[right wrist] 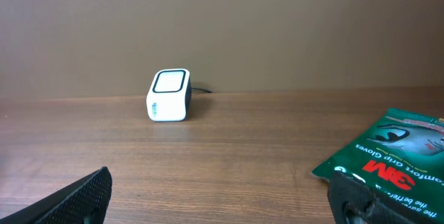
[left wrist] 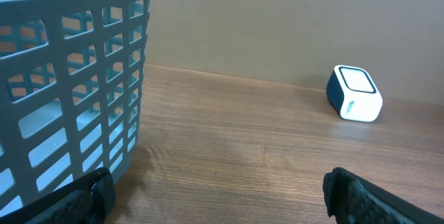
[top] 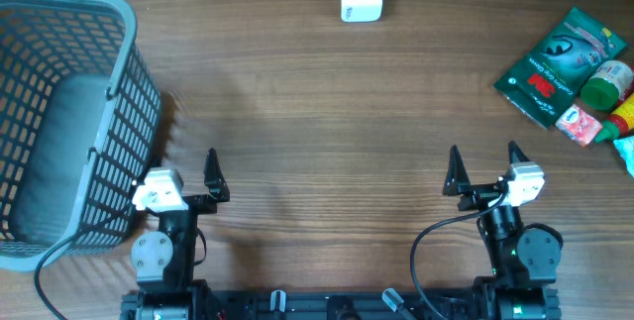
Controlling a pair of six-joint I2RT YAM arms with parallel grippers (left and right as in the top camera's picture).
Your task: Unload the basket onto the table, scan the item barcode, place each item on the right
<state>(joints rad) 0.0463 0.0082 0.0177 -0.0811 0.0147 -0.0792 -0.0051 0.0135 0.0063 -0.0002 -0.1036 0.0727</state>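
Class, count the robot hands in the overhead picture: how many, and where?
2. The left hand sits beside the basket at lower left; the right hand at lower right, groceries beyond it. No more seem hidden.

Grey lattice basket (top: 134, 122) on the wooden table (top: 327, 112), far left

Runs matte black along left arm (top: 178, 223) and right arm (top: 498, 223), with round joint discs (top: 154, 254). Carries white camera blocks (top: 158, 189) and looping black cables (top: 424, 251).

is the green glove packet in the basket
No, the green glove packet lies on the table at the far right, while the basket stands at the left.
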